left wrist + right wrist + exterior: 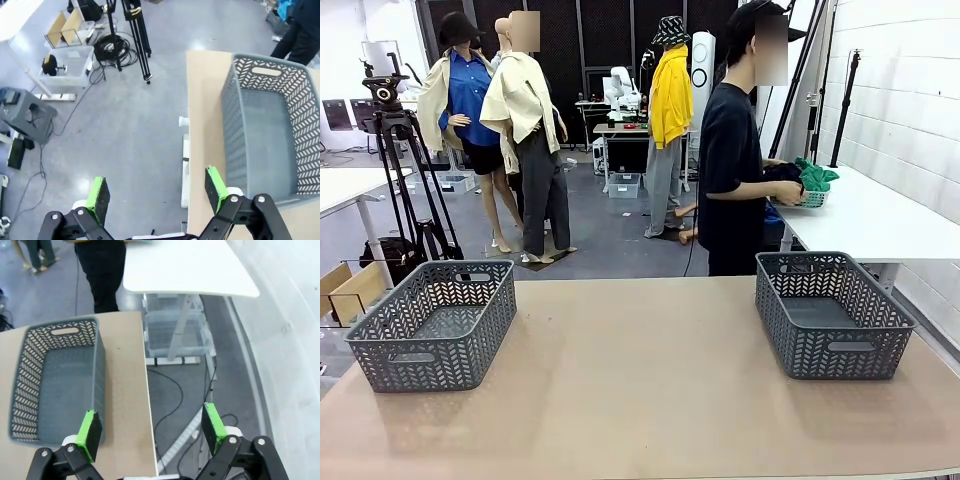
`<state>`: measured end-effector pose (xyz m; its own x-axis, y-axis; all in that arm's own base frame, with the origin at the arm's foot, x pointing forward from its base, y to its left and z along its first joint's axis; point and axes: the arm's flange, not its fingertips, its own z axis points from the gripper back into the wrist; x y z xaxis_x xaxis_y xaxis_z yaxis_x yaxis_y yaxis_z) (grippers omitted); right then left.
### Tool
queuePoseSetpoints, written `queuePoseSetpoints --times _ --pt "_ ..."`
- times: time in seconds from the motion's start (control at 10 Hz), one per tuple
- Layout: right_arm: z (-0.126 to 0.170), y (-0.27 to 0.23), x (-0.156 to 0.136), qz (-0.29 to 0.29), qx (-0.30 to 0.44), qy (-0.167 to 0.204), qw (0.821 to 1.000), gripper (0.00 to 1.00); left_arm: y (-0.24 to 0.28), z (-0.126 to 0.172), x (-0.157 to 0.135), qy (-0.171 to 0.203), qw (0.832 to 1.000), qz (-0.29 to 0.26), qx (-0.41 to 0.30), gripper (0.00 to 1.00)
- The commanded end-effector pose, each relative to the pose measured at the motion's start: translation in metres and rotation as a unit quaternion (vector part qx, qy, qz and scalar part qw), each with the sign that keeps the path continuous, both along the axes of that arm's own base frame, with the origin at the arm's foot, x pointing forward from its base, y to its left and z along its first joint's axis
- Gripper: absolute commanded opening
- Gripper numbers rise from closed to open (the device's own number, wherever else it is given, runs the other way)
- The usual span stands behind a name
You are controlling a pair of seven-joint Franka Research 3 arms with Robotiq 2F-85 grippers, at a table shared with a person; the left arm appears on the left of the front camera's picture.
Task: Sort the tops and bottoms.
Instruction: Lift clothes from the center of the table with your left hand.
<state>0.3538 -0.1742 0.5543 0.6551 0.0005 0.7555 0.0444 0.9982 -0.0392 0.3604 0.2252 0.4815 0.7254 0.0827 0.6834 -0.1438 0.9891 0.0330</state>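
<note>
The green garment (817,176) lies heaped in a small white basket (812,199) on the white side table (870,225), well apart from both arms, with a dark garment (782,172) bunched just beside it. The person (730,180) stands at the far side of your wooden table (640,380), turned toward that heap, with one hand (788,193) on the dark cloth. On your table you have two grey baskets, the left grey basket (415,365) and the right grey basket (850,355), one near each end, and neither has cloth in it. Your left gripper (155,185) has its fingers spread wide, holding and touching nothing. One green pad hangs over the floor (125,130) and the other over the table's edge, just beside the left grey basket (240,125). Your right gripper (152,427) is likewise spread wide and empty. One pad sits above the corner of the right grey basket (100,370) and the other out over the floor past the table's edge, with the white side table (190,265) farther ahead.
</note>
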Motion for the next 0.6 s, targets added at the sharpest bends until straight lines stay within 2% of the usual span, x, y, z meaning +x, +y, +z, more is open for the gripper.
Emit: queuePoseSetpoints --times 0.0,0.5 --pt "-0.0048 0.0006 0.0037 0.007 -0.001 -0.006 1.0 1.0 0.0057 -0.0051 -0.0013 -0.011 1.0 -0.009 -0.011 1.0" --pt "-0.0016 -0.0002 0.0008 -0.001 0.002 0.002 1.0 1.0 0.0059 -0.0017 -0.0031 -0.002 1.0 0.007 -0.007 1.0"
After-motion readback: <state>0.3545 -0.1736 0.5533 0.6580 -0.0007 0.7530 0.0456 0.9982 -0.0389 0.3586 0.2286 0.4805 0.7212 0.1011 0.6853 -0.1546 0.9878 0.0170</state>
